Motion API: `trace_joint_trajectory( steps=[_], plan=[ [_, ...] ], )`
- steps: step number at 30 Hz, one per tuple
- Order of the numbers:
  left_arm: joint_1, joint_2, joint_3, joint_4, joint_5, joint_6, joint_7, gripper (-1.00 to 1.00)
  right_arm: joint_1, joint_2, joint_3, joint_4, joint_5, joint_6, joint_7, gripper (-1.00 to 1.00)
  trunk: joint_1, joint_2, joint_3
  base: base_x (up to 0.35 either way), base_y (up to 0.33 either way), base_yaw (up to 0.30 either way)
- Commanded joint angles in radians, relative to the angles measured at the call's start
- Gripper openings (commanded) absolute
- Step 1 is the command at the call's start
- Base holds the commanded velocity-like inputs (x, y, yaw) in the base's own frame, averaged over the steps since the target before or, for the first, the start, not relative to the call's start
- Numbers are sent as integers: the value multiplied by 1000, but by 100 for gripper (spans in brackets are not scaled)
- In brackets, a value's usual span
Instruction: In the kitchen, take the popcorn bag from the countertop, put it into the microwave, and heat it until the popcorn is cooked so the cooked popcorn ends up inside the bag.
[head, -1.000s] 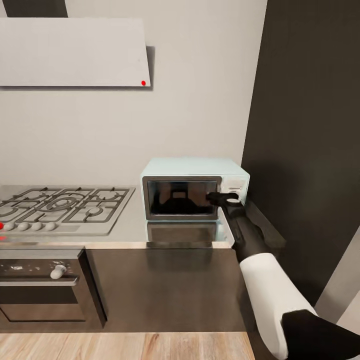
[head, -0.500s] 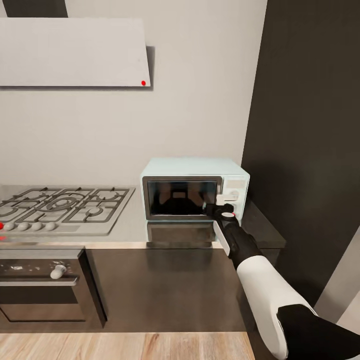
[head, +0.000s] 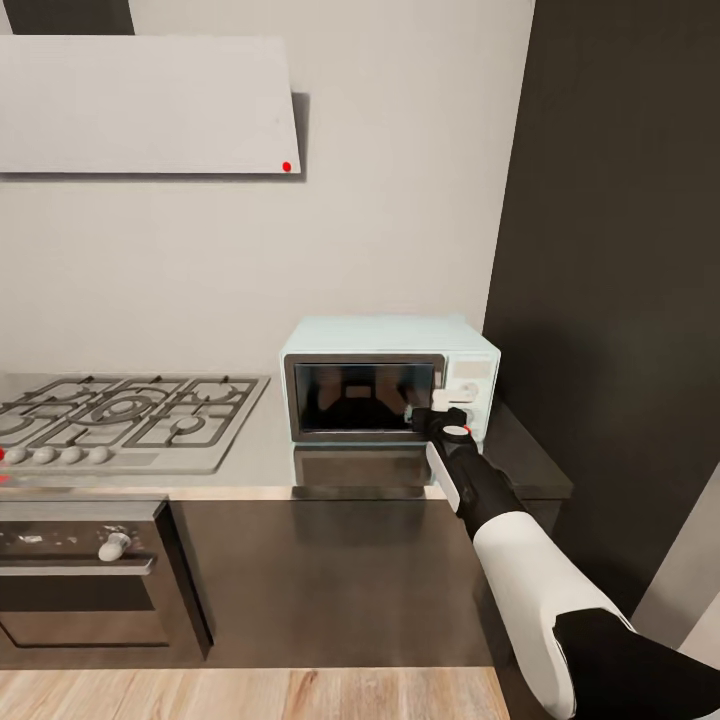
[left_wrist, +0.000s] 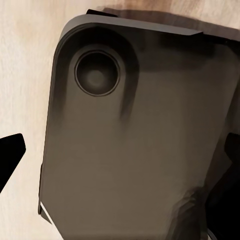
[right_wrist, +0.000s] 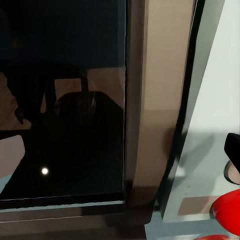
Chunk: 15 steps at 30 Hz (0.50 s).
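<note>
Where the grey countertop (head: 260, 455) meets the tall dark cabinet (head: 620, 300), the pale-blue microwave (head: 388, 378) sits close to that cabinet's side, with bare worktop in front of it up to the thin front edge. Its dark glass door (head: 365, 395) is closed. The right gripper (head: 432, 412) reaches up at the door's right edge, just beside the white control panel (head: 470, 385); whether its fingers are apart or together cannot be told. From the right wrist, the door's frame edge (right_wrist: 150, 110) and the panel run side by side, a red dot (right_wrist: 231, 207) near the corner. To the left, a strip of open worktop separates the microwave from the gas hob (head: 120, 410). The left wrist camera looks onto a dark rounded body (left_wrist: 135, 140) over wood flooring (left_wrist: 25, 60). The popcorn bag cannot be made out.
</note>
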Motion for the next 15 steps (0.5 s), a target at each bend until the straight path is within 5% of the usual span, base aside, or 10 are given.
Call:
trace_joint_trajectory(
  steps=[1,2,15],
  plan=[
    [0,0,0,-1,6,-2,0,100,-1,0,0,-3,13,8,2,100,1,0,-1,0,0,0],
    [0,0,0,-1,6,-2,0,100,-1,0,0,-3,13,9,3,-100,1,0,-1,0,0,0],
    [0,0,0,0,7,-2,0,100,-1,-1,0,-3,16,8,9,-100,1,0,-1,0,0,0]
  ],
)
